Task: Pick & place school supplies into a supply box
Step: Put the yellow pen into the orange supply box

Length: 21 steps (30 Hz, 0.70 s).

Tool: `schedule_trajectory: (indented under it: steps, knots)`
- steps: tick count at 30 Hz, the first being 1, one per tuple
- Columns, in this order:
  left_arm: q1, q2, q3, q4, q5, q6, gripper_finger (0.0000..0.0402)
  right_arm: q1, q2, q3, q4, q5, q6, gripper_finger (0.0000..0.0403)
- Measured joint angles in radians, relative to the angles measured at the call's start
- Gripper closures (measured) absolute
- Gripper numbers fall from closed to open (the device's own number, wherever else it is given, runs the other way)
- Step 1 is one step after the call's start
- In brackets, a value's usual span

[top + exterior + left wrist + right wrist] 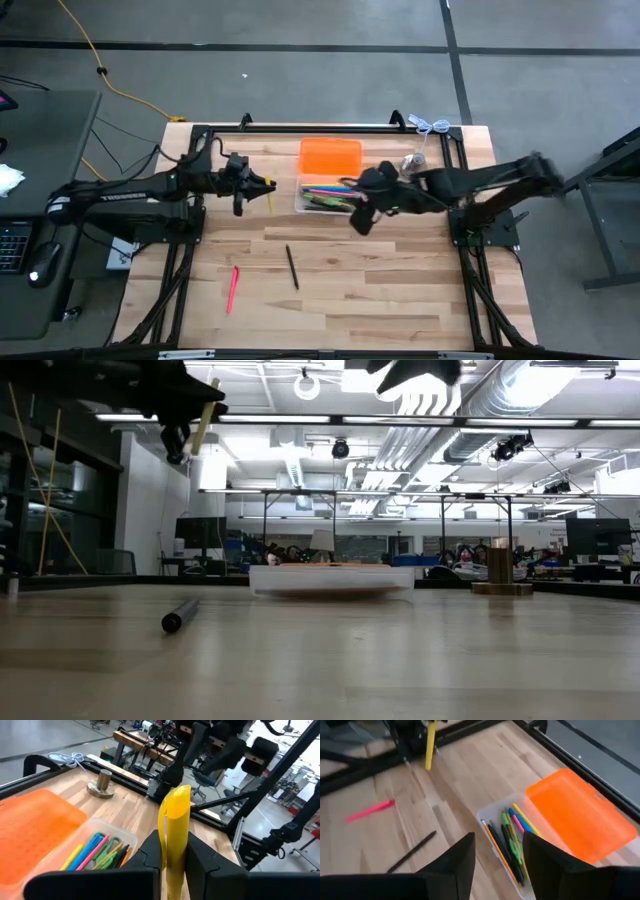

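Note:
The clear supply box [322, 196] sits mid-table and holds several coloured pens [512, 837]. A black pen [292, 267] and a pink pen [232, 288] lie flat on the wood nearer the table's near edge. My left gripper [262, 186] hovers left of the box, shut on a yellow marker [174, 820]. My right gripper [497, 865] is open and hangs above the box's right end [362, 210], touching nothing. No scissors are clearly visible. My left gripper pinches the yellow marker's barrel [173, 845] between its two fingers [150, 857]. The marker's capped end [176, 800] sticks out past the fingertips. In the low view the marker [207, 415] is lifted well clear of the table and tilted from upright.
The orange lid [330, 156] lies flat against the box's far side. A metal bell [415, 163] stands to its right, with a white cable [430, 125] at the far edge. Bare wood lies around the two loose pens.

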Motion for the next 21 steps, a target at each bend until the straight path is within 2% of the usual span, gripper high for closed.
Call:
schedule_trajectory:
  steps: [4, 9, 21]
  knots:
    - [0.0, 0.086, 0.045, 0.002, -0.003, 0.004, 0.0326, 0.01, -0.156, -0.207, 0.152, 0.008, 0.04, 0.0263]
    - [0.0, 0.242, 0.176, -0.058, -0.005, 0.068, 0.0326, 0.01, -0.319, -0.41, 0.328, 0.008, 0.041, 0.0263]
    - [0.0, 0.626, 0.538, -0.285, -0.007, 0.197, 0.0326, 0.01, -0.638, -0.75, 0.511, 0.008, 0.038, 0.0263]
